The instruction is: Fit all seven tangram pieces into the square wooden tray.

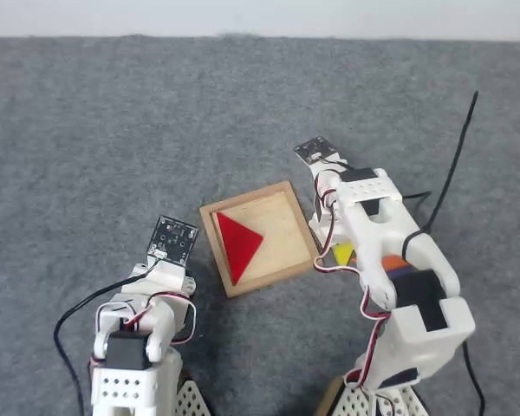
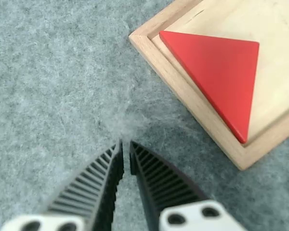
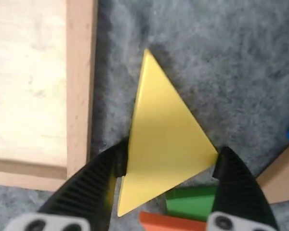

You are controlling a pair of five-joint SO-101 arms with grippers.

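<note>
One piece seated: red triangle (image 1: 236, 243), at 9 o'clock inside wooden tray (image 1: 243, 196). At tray's 3 o'clock, just off its rim, right gripper (image 3: 171, 161) clamped on yellow triangle (image 3: 161, 139). At 8 o'clock, left gripper (image 2: 126, 149), fingers pressed together.

Grey felt table (image 1: 95, 121) with wooden tray (image 1: 215, 244) (green piece (image 3: 190, 202), orange piece (image 3: 171, 222) alongside).

This looks like a small robot test room. The left arm (image 1: 143, 342) and right arm (image 1: 390, 260), both little and white, stand on grey felt (image 1: 95, 130). Thin red wires (image 1: 330, 238) and a black cable (image 1: 454, 160) hang loose. Behind is a plain pale wall (image 1: 260, 16).
</note>
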